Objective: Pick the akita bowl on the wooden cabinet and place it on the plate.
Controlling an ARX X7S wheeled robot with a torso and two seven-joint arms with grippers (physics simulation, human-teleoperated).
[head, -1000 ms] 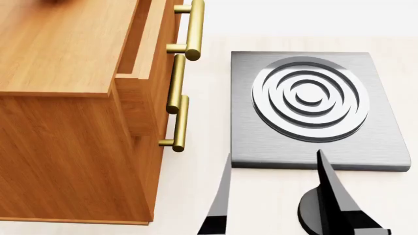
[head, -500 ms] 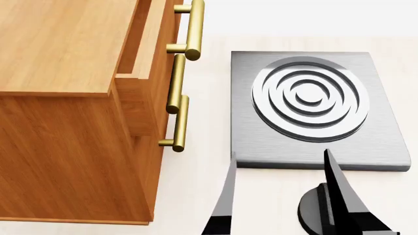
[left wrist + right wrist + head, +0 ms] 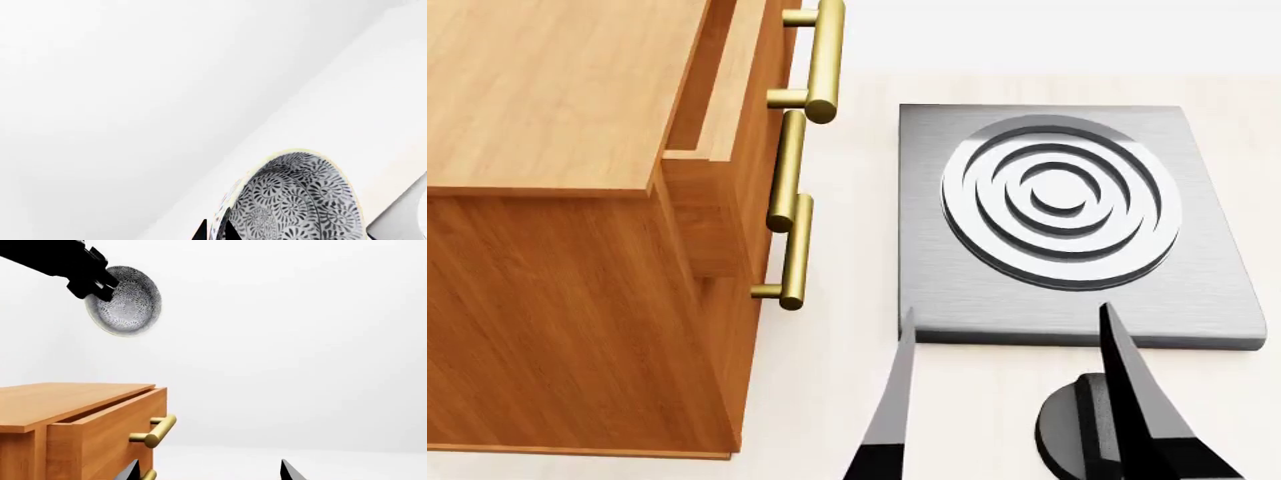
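The akita bowl (image 3: 127,302), white with a dense grey-black pattern, hangs tilted on its side in the air high above the wooden cabinet (image 3: 73,410). My left gripper (image 3: 100,287) is shut on its rim. In the left wrist view the bowl (image 3: 300,200) fills the lower edge, with my left gripper (image 3: 215,226) pinching its rim. The head view shows neither the bowl nor the left gripper. My right gripper (image 3: 1008,312) stands open and empty in front of the cabinet (image 3: 547,100), low near the stove; the right wrist view shows its fingertips wide apart (image 3: 209,463). The plate is out of view.
A dark grey square stove (image 3: 1214,290) with a ringed burner (image 3: 1054,200) lies on the pale table to the right of the cabinet. The cabinet's top drawer (image 3: 727,90) stands slightly pulled out, and brass bar handles (image 3: 807,110) stick out toward the stove.
In the head view my right gripper's fingers have crept a little forward and to the right, toward the stove's near edge, and spread slightly wider. The cabinet and stove have not moved.
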